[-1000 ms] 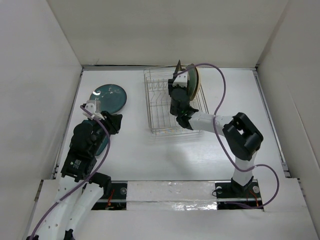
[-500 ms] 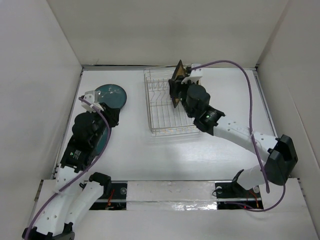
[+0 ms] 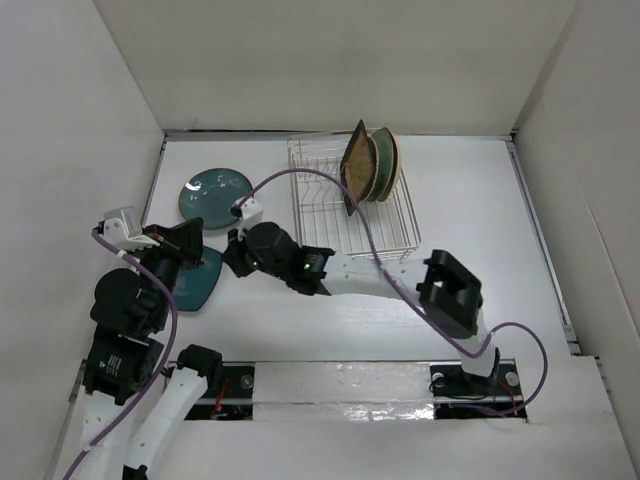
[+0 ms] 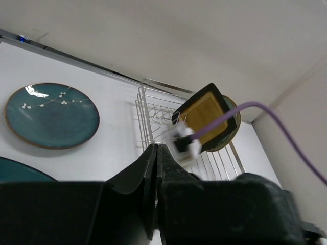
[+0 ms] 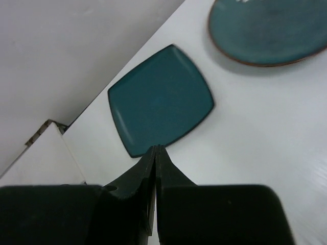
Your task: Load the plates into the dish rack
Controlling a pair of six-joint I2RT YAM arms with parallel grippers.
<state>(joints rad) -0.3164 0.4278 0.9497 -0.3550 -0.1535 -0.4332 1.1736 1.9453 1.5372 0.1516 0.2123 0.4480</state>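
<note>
**White links, black joints, purple leads**

The left arm [image 3: 128,305] and right arm [image 3: 372,282] pair glossy white tube links with bulky matte-black joint housings. A purple cable [image 3: 368,238] trails along each. White camera housings [image 3: 124,222] cap the wrists. A small green light [image 3: 303,268] glows on the right arm. The left gripper [image 4: 156,149] and right gripper [image 5: 155,149] are plain matte-black wedges.

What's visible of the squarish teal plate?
The squarish plate is dark teal, glossy like glazed ceramic, with rounded corners, a thin dark rim and a shallow flat centre. It lies flat on the white table near its left edge, apart from the round teal plate. The shut right pincer hangs well above its near corner, not touching it. From above, the left arm hides part of it.
</note>
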